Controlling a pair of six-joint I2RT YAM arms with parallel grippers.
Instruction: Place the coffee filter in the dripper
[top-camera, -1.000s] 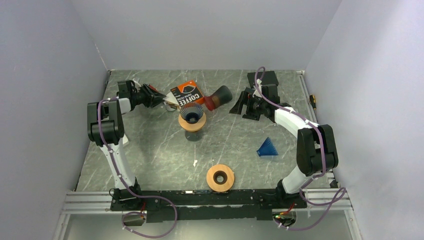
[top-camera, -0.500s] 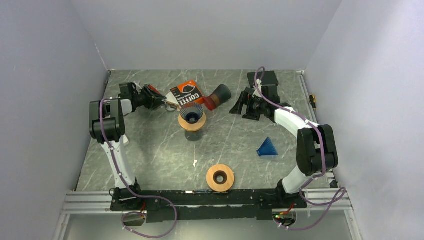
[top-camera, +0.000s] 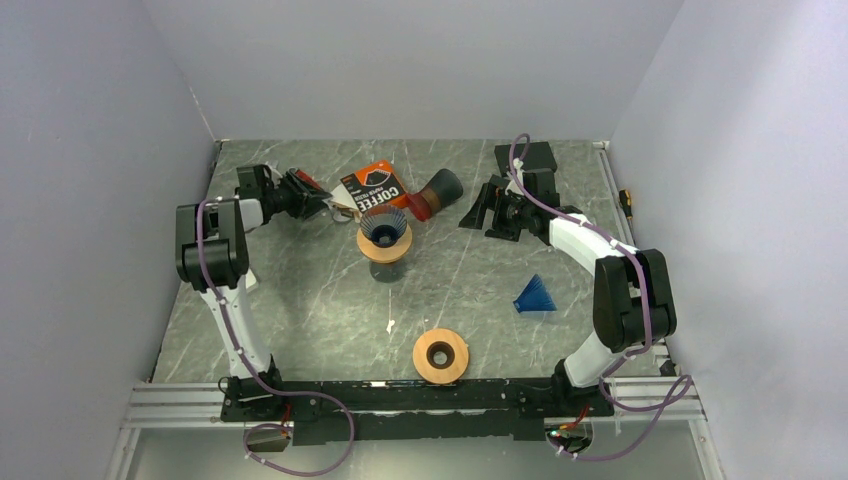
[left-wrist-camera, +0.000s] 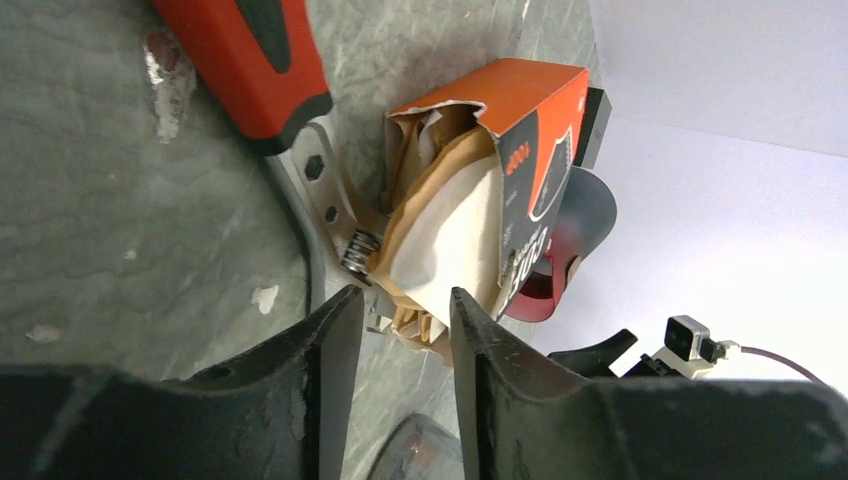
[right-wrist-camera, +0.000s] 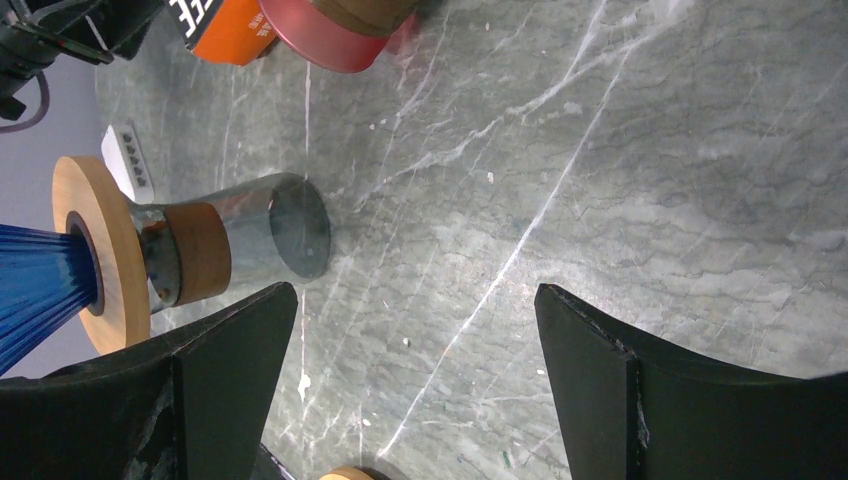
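Jaws narrowly parted, the left gripper (left-wrist-camera: 402, 300) lines up on the coffee filter (left-wrist-camera: 450, 230) poking from its orange box (left-wrist-camera: 520, 110), apparently to pinch it free, while the right gripper (right-wrist-camera: 415, 300) hangs wide open near the dripper (top-camera: 384, 228).

Table (top-camera: 300, 300): grey-green marble, white veins. Walls (top-camera: 400, 60): pale lilac-grey. Filter box (top-camera: 372, 183): orange, white lettering, blk panel; torn flap edge brown. Filters (left-wrist-camera: 455, 235) in it: front one white, tan behind. Dripper (top-camera: 384, 226): blue, ribbed, on tan wood ring w/ clear glass under. Loose cone (top-camera: 536, 295): same blue, ribbed. Wood ring (top-camera: 440, 356): tan-orange, dark centre hole. Cup (top-camera: 433, 194): red one end, dark grey the other. Tool handle (left-wrist-camera: 250, 50): orange-red w/ blk inlay, silver shank. Arms (top-camera: 232, 320): white links, blk joints, purple cables. Left gripper (left-wrist-camera: 400, 295) & right gripper (right-wrist-camera: 415, 290): blk fingers.
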